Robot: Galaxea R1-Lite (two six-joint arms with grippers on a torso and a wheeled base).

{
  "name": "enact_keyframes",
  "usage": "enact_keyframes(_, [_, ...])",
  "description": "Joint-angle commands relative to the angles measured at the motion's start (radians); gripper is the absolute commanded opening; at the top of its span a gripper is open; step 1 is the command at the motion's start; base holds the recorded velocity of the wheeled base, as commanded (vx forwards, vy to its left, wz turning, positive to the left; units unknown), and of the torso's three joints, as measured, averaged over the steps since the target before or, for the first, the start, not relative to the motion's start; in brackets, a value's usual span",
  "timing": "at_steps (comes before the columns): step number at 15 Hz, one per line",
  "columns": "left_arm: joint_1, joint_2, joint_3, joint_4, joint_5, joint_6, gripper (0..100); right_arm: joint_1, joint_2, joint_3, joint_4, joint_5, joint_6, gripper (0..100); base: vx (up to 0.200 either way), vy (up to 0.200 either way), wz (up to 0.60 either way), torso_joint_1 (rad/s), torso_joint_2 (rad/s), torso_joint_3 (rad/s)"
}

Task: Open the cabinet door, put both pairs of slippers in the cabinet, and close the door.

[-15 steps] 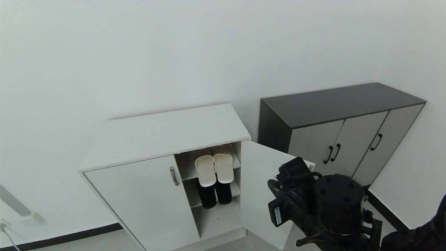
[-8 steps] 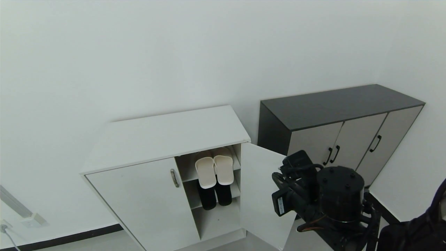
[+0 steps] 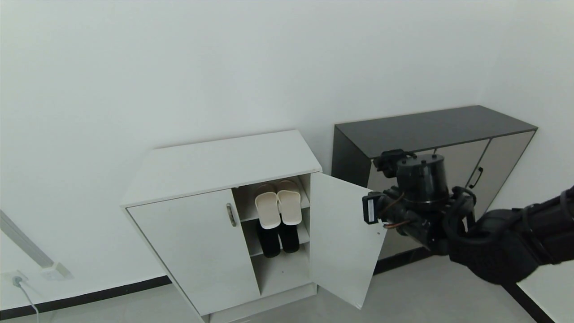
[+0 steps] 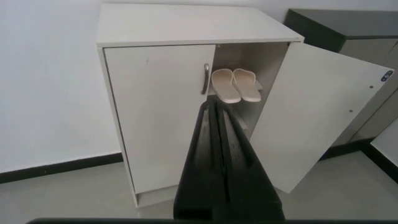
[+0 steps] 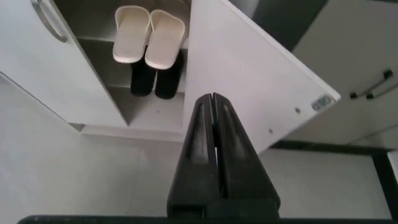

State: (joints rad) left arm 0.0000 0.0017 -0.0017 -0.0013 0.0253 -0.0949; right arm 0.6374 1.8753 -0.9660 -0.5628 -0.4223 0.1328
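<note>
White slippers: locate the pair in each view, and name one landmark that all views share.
Head view: white slippers on the upper shelf, above the black slippers, left of the open door.
Left wrist view: white slippers beside the closed door's handle.
Right wrist view: white slippers directly above the black slippers.
Shared landmark: the open door.

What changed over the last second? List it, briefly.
The right arm rose from low across the open door to beside the door's upper free edge. The head camera shifted too, so the white cabinet only seems to have slid. Nothing was taken hold of or let go. The door is open as before, and the beige slippers and black slippers sit on their shelves unchanged.
</note>
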Motion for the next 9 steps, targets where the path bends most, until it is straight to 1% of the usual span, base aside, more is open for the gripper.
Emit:
enact_keyframes(1, [0.0,0.0,0.0,0.0,0.001,-0.002,0,-0.096,0.071,-0.155,0.07,0.024,0.022,0,0.0,0.0,0.0,0.0,0.0,0.0])
enact_keyframes(4, [0.0,0.0,0.0,0.0,0.001,-0.002,0,-0.163,0.171,-0.254,0.07,0.063,0.022,0,0.0,0.0,0.0,0.0,0.0,0.0])
enact_keyframes(7, [0.0,0.0,0.0,0.0,0.001,-0.002,0,-0.202,0.245,-0.304,0.057,0.093,0.024,0,0.0,0.0,0.0,0.0,0.0,0.0])
enact_keyframes(9, [0.0,0.0,0.0,0.0,0.001,-0.003,0,-0.219,0.288,-0.324,0.021,0.106,0.022,0,0.0,0.0,0.0,0.0,0.0,0.0])
